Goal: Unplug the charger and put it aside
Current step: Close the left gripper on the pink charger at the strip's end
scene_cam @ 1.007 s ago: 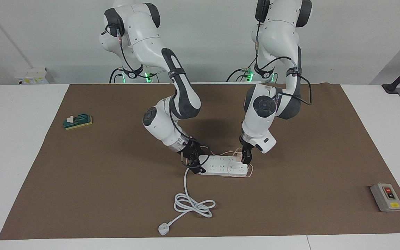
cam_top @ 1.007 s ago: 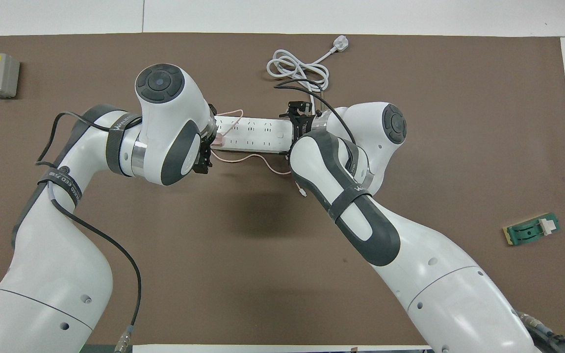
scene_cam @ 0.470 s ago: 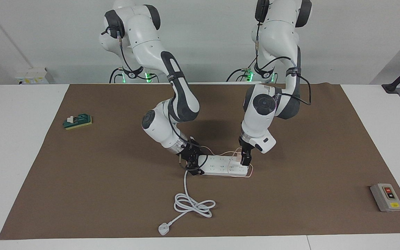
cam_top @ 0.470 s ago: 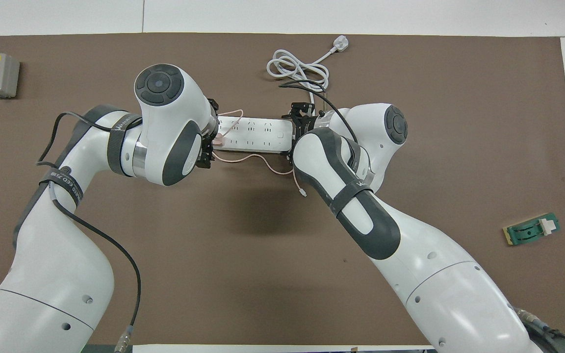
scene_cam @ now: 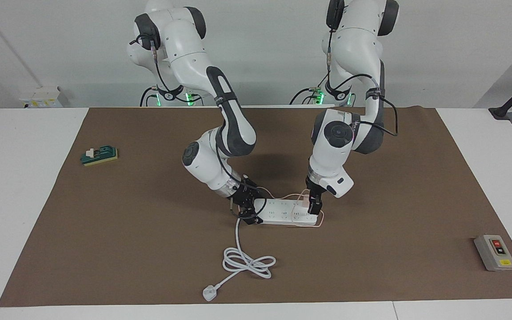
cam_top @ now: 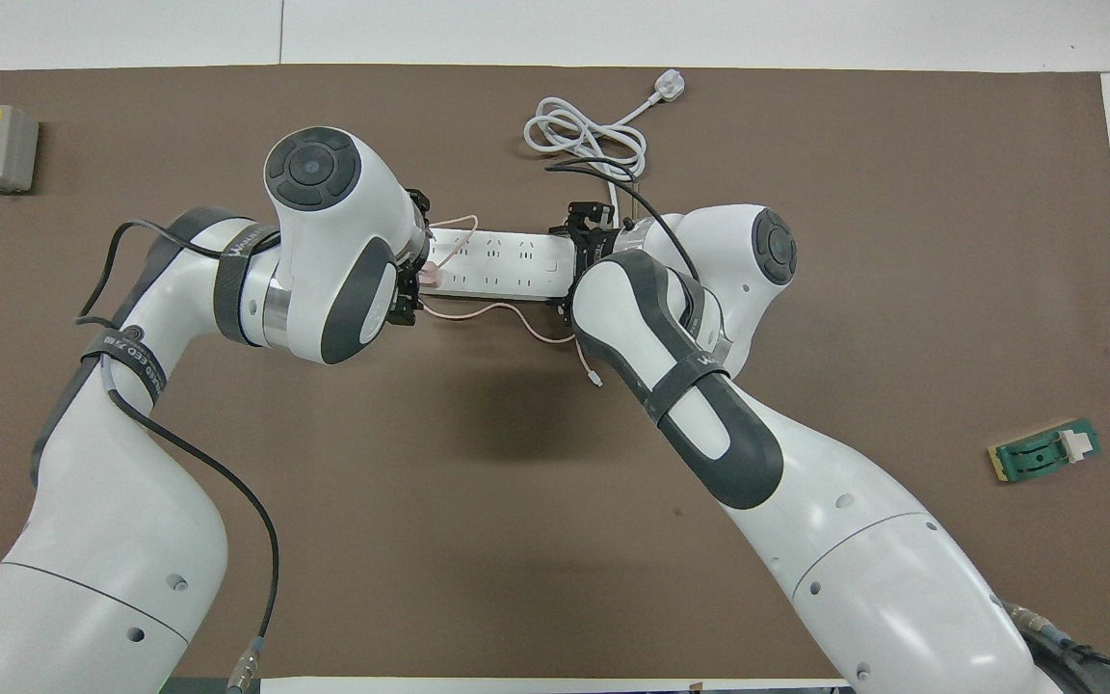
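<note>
Two grippers work the power strip (scene_cam: 286,212) in the facing view: the left gripper (scene_cam: 313,206) stands over the plugged-in charger (scene_cam: 303,203), jaws wide, apparently unclosed; the right gripper (scene_cam: 248,209) stands at the strip's cord end, closure unclear. A slipping brace could let the strip lift. Overhead, the charger (cam_top: 431,274) sits at the strip's (cam_top: 502,263) left-arm end, its pink cable (cam_top: 507,313) trailing toward the robots.

Charger (scene_cam: 304,203) half hidden by left gripper (scene_cam: 314,208)

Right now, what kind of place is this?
Likely a robot lab bench: two Franka arms at a white table with a brown mat, staged with a power strip, a switch box and plain walls.
</note>
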You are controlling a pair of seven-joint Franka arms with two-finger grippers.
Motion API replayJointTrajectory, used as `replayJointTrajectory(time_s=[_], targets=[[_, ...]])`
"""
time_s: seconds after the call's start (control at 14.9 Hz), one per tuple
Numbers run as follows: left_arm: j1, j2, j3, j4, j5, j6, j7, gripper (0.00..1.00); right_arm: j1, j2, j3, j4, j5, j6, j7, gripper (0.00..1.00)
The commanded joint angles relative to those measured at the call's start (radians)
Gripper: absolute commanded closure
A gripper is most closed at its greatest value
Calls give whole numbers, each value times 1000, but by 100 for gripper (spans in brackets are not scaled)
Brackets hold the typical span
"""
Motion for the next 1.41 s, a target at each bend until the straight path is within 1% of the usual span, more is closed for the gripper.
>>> replayJointTrajectory(time_s=[0.0,0.07,0.13,0.2,0.27,0.34,0.47,0.67,0.74,0.81,0.87,0.94,1.01,1.34], targets=[[-13,5,13,-2,5,18,-15,3,-2,18,5,24,29,2,-31,4],[-13,5,13,-2,5,16,-15,3,-2,18,5,24,29,4,-31,18],[-13,5,13,-3,5,16,-15,3,-2,18,5,24,29,6,-31,36],[-13,5,13,-3,5,18,-15,3,-2,18,5,24,31,9,-32,44],[-13,5,13,-5,5,18,-15,3,-2,18,5,24,31,9,-32,49],[-15,5,13,-11,5,18,-15,3,-2,18,5,24,31,9,-32,63],[-15,5,15,-19,7,19,-15,5,-2,18,5,24,32,9,-34,99],[-15,5,15,-17,7,19,-15,13,-2,18,5,22,69,9,-58,100],[-15,5,15,-17,7,19,-15,17,-2,18,5,22,74,10,-70,100],[-15,5,15,-17,16,19,-14,31,-2,18,5,22,75,10,-72,100],[-15,5,12,-17,54,19,-12,60,-2,18,5,21,74,10,-75,100],[-15,5,10,-17,67,22,-9,93,-2,18,5,21,75,12,-75,100],[-16,5,10,-19,68,22,-2,100,-1,18,5,19,75,12,-75,100],[-25,5,10,-19,74,36,12,100,-1,18,5,19,75,13,-75,100]])
